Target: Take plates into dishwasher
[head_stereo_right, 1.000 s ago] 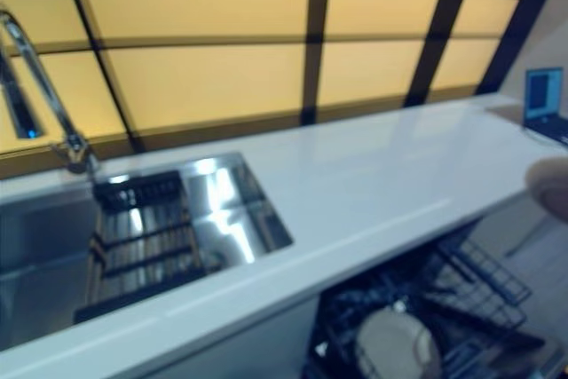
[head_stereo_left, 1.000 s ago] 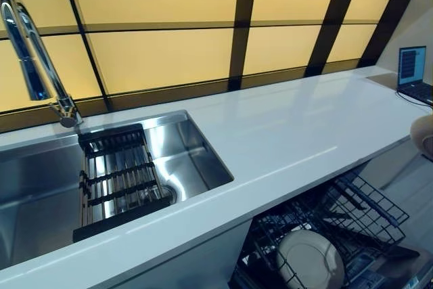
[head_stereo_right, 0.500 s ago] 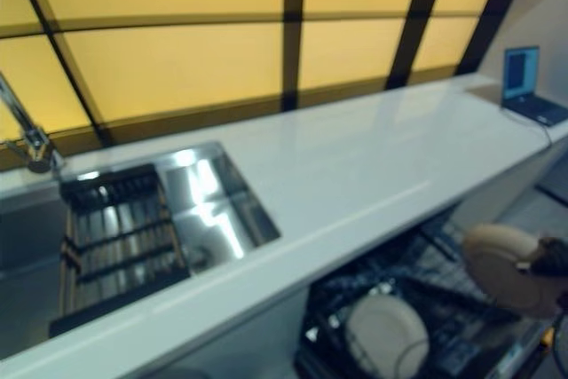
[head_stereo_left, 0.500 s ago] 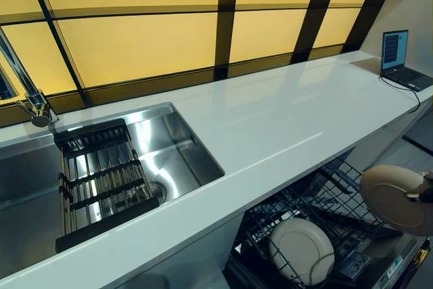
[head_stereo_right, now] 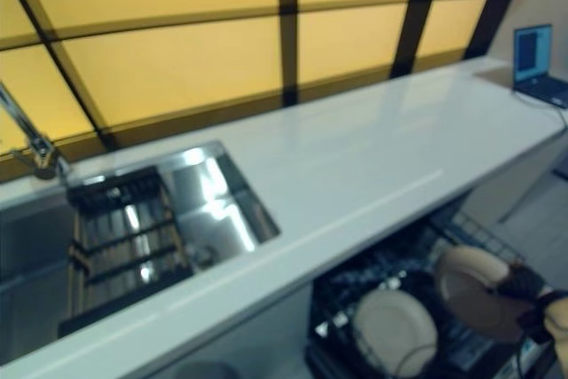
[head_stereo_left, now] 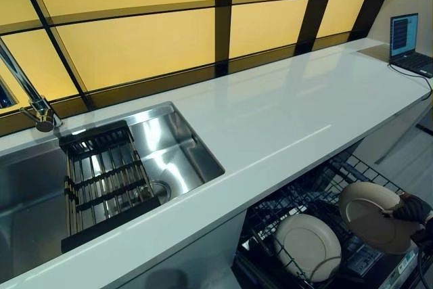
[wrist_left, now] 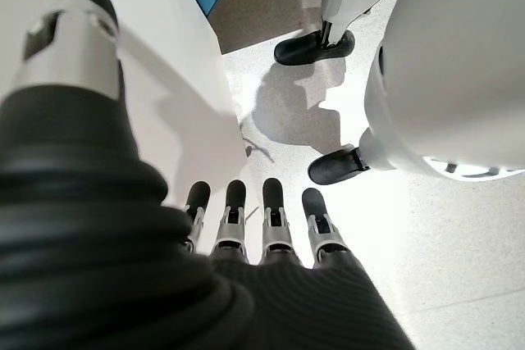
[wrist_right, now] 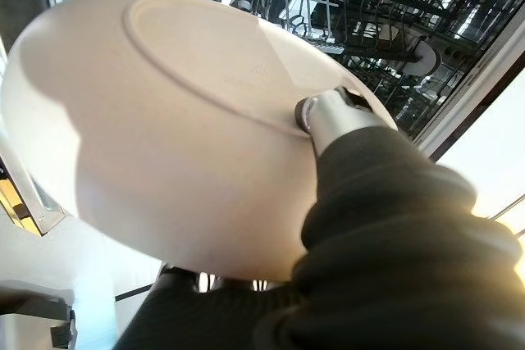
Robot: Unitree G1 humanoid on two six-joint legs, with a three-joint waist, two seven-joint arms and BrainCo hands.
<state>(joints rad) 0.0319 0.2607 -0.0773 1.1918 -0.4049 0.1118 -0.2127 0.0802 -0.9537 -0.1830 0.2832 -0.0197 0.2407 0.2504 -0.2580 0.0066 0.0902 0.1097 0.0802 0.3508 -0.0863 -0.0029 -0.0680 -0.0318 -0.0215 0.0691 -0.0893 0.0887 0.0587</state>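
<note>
Right hand pinching beige plate, tilted on edge over dishwasher rack, underside facing wrist

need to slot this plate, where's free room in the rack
Free wires lie right of the racked plate, under the held plate in the right hand. The rack's back under the counter looks crowded with prongs.
</note>
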